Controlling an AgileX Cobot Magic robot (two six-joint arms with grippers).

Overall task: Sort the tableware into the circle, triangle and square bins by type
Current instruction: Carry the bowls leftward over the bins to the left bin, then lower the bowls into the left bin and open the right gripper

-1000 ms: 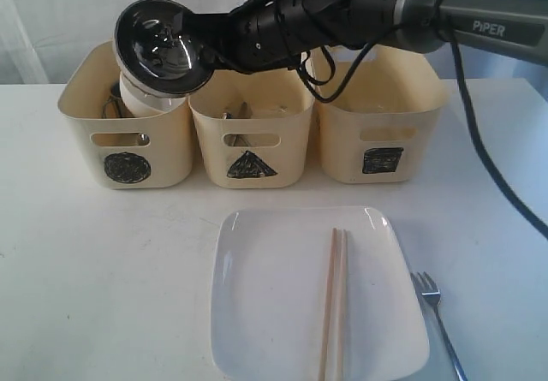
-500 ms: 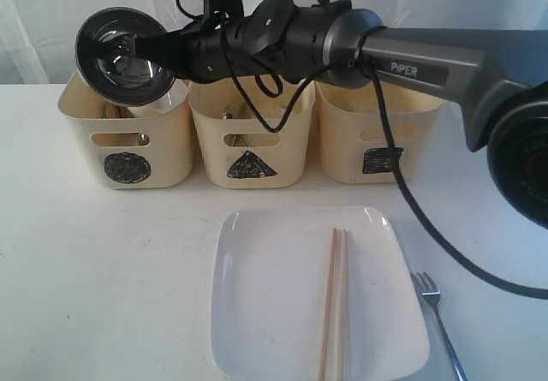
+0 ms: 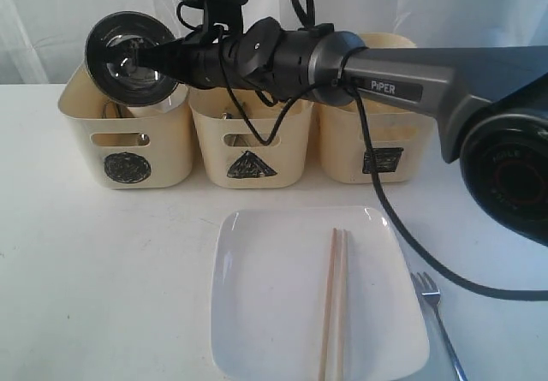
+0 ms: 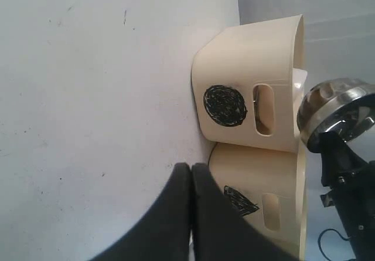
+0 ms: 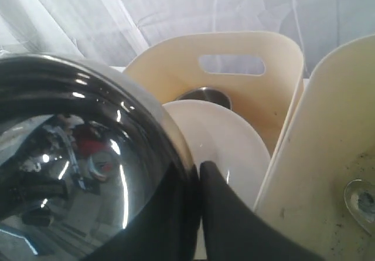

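Held by its rim in the right hand (image 3: 161, 59), the steel bowl (image 3: 120, 51) should be lowered squarely into the circle bin (image 3: 84, 141).

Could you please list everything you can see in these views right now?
Bins: three, cream, in a row: circle bin, triangle bin, square bin.
Steel bowl: one, silver, held above the circle bin.
White bowl: one, inside the circle bin.
Plate: one, white, square, before the bins.
Chopsticks: two, wooden, on the plate.
Fork: one, steel, beside the plate.
Table: one, white.
Right arm: dark grey, jaws shut on the steel bowl.
Left jaws: black, shut, empty.
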